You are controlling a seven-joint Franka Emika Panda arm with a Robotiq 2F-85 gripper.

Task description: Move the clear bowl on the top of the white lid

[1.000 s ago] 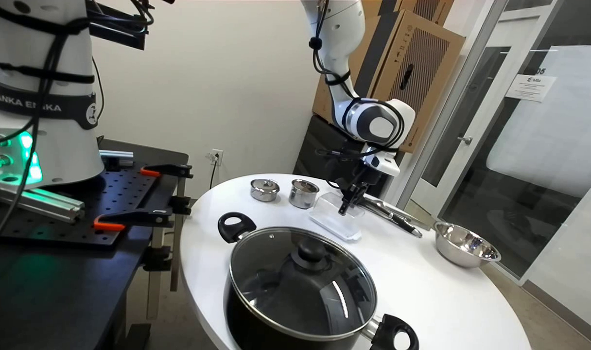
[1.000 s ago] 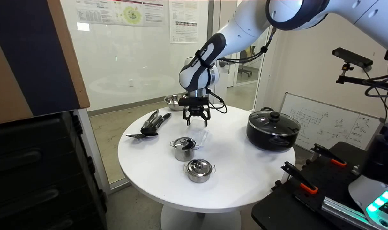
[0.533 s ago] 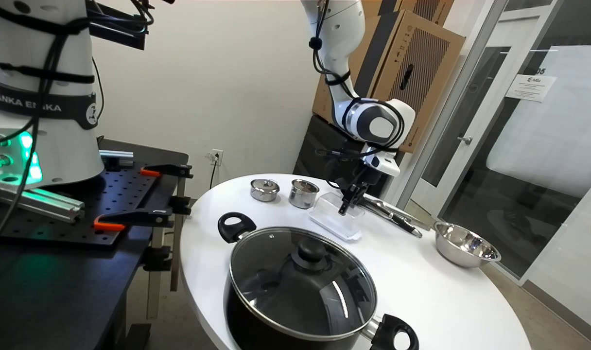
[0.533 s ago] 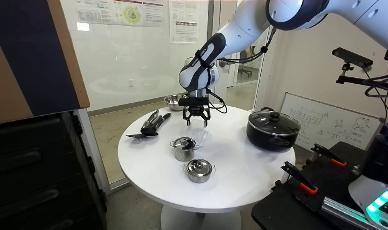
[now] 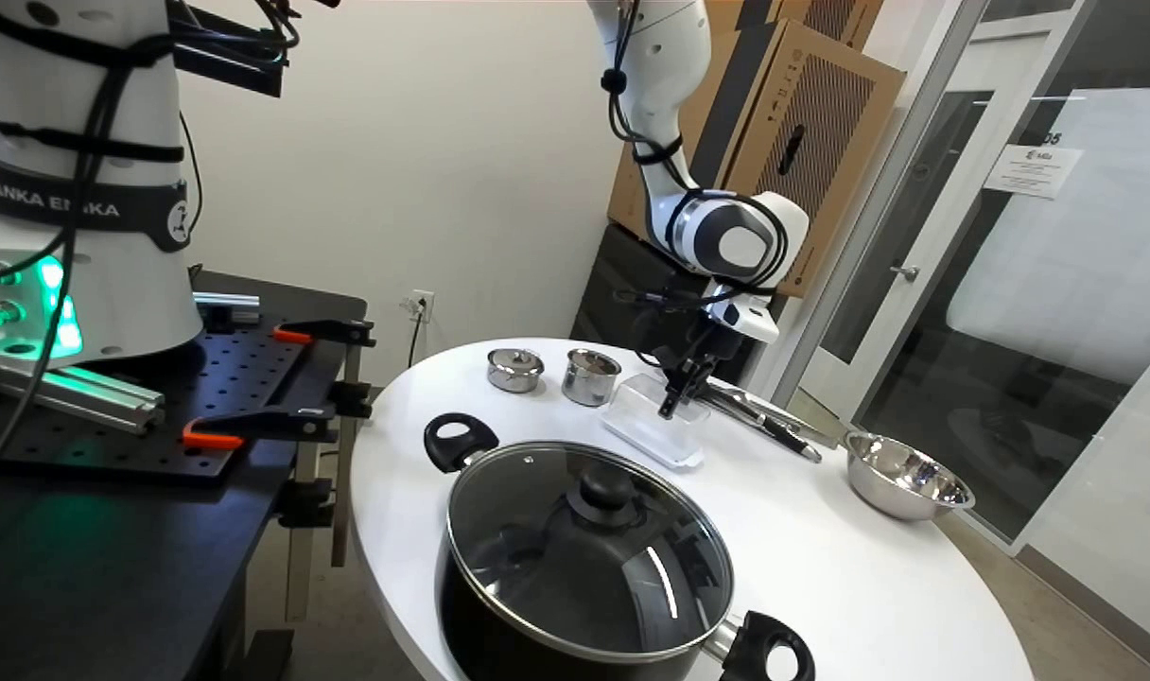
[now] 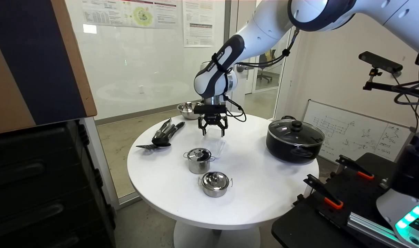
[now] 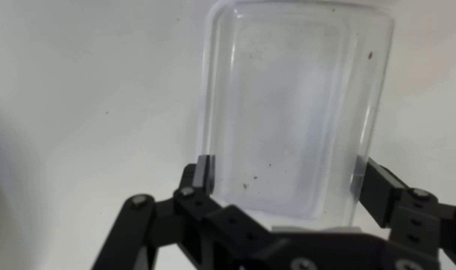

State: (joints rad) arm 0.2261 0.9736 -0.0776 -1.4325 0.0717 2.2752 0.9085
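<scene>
Gripper point(image 6: 213, 133) points down with its 2 fingers set wide apart. In the wrist view, these flank the clear bowl point(image 7: 276, 97) near 1 of its ends, 1 finger at each long wall; whether the pads clamp those walls cannot be told. Clear bowl location: over the white table point(image 5: 821, 567), just beside the taller lidded steel pot point(image 6: 199, 167); what lies under the clear bowl cannot be told. The shorter lidded steel pot point(image 6: 215, 191) stands near the taller pot. The black pot point(image 6: 285, 148) carries a glass lid point(image 6: 282, 129). In both exterior views, a steel bowl point(image 5: 882, 492) and utensils point(image 6: 163, 137) rest near each other on the table.
</scene>
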